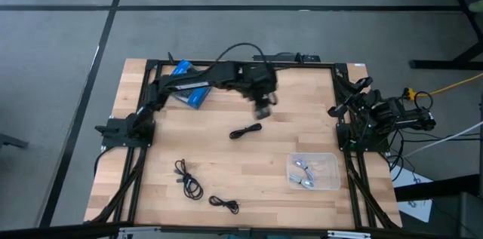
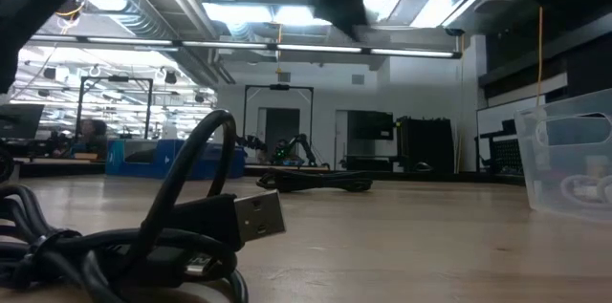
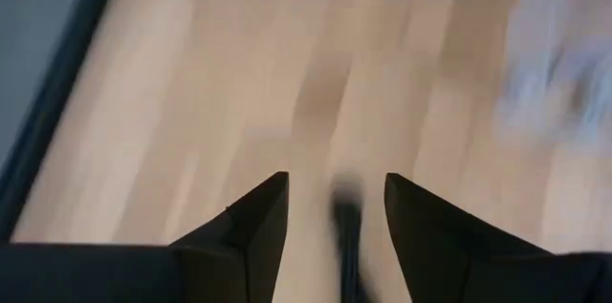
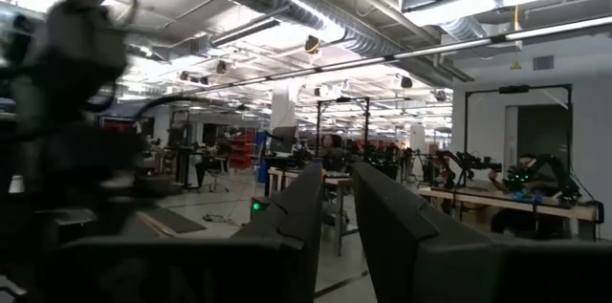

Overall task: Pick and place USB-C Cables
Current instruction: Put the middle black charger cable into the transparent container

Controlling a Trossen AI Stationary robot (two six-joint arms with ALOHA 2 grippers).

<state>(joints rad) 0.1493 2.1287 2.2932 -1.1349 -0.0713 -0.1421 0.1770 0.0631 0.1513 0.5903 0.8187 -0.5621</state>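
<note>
Three black USB-C cables lie loose on the wooden table. One black cable [image 1: 245, 130] [image 2: 316, 182] lies at the middle. A coiled one [image 1: 189, 179] and a small one [image 1: 224, 204] lie near the near edge. The one closest to the low camera [image 2: 143, 236] shows its plug. Silvery-grey cables [image 1: 303, 173] lie in the clear tray [image 1: 329, 158]. My left gripper [image 1: 262, 108] [image 3: 335, 181] hangs open above the middle cable [image 3: 346, 231], which shows between its fingers, well clear of it. My right gripper [image 4: 337, 167] waits folded at the table's right edge [image 1: 339, 107], its fingers a narrow gap apart.
A blue-and-black package [image 1: 189, 85] [image 2: 143, 158] lies at the far left under the left arm. The clear tray [image 2: 569, 164] stands at the near right. Black frame rails [image 1: 241, 63] run along the table's edges. Bare wood lies between the middle cable and the tray.
</note>
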